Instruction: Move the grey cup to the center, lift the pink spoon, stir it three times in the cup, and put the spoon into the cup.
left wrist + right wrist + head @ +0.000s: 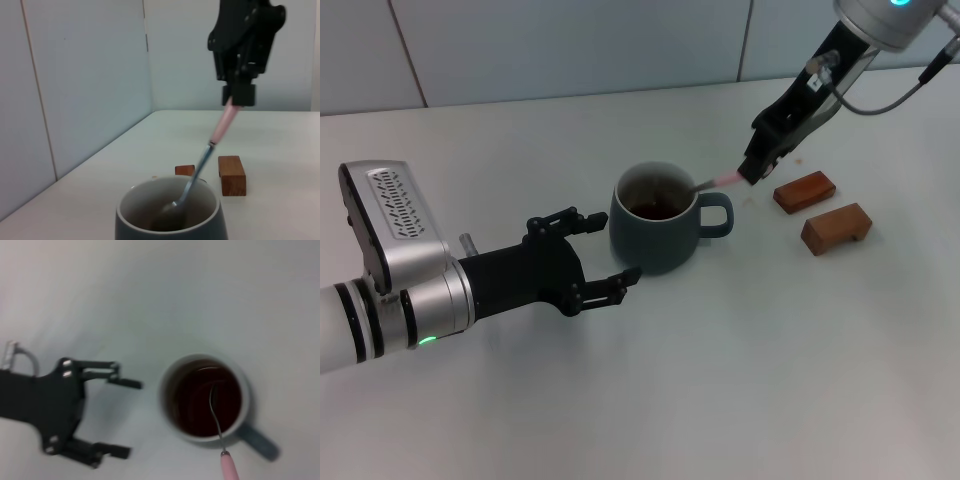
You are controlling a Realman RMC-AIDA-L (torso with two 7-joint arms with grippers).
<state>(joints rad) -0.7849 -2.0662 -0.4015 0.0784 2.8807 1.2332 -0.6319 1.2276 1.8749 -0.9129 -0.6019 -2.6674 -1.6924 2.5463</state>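
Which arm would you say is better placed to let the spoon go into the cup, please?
The right. Its gripper already holds the spoon by the pink handle, bowl down inside the cup. The left gripper sits open beside the cup, holding nothing.

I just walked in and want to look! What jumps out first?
The grey cup in the middle of the white table, with the right gripper holding the pink spoon tilted into it. The left gripper waits open beside the cup, and two wooden blocks lie past its handle.
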